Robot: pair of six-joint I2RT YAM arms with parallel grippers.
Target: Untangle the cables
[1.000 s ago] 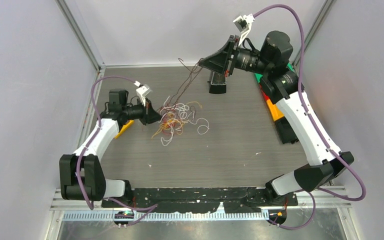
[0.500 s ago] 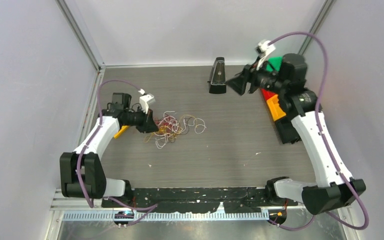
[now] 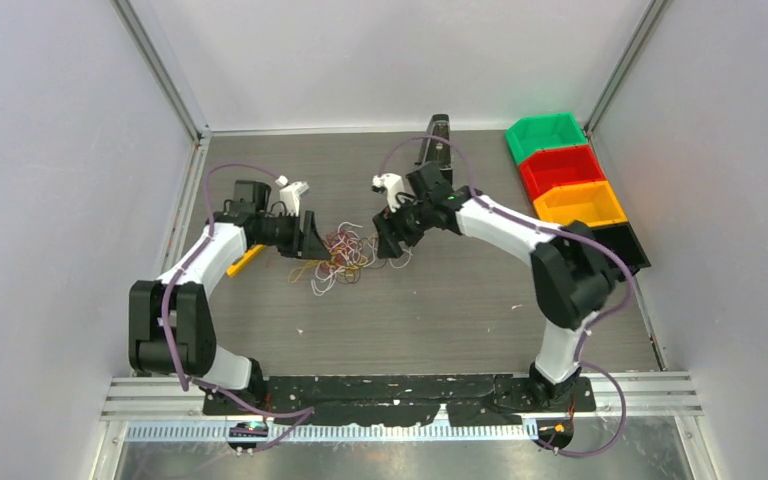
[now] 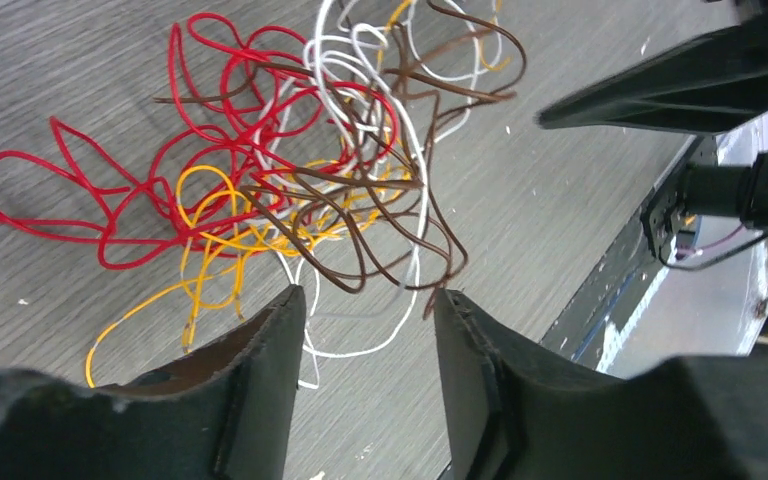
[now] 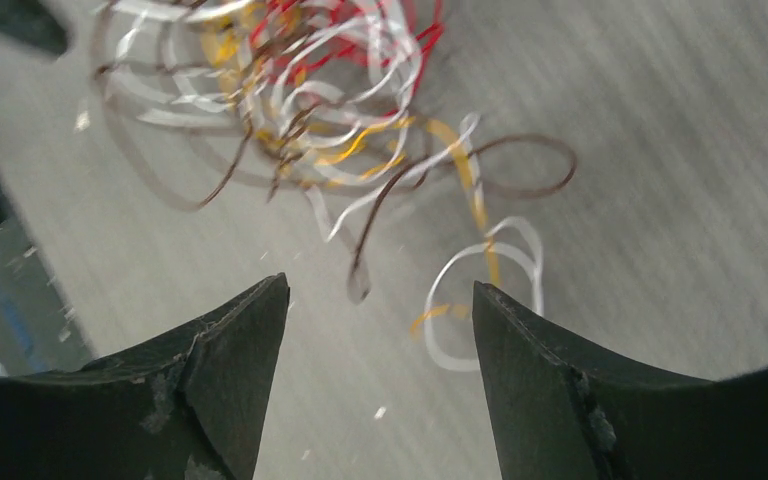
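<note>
Your cables [image 3: 344, 254] lie as one loose tangle on the desk [image 3: 430, 310], left of its middle, with red, yellow, white and brown strands looped through one another. Your left gripper [image 4: 368, 305] sits low at the tangle's left side. Its jaws are apart with nothing pinched between them, and brown and white loops lie just beyond its fingertips. Your right gripper [image 5: 380, 300] faces it from the tangle's right side, jaws spread wide and holding nothing. A white loop and a brown loop lie on the desk just ahead of its fingers, though that view is blurred. A row of bins [image 3: 570, 180], green, red, orange and black, runs along the right edge from the far right corner. A dark block [image 3: 436, 145] stands at the far edge, near its middle. A yellow piece [image 3: 245, 262] shows toward the left edge, partly hidden by the left arm [image 3: 200, 265].
</note>
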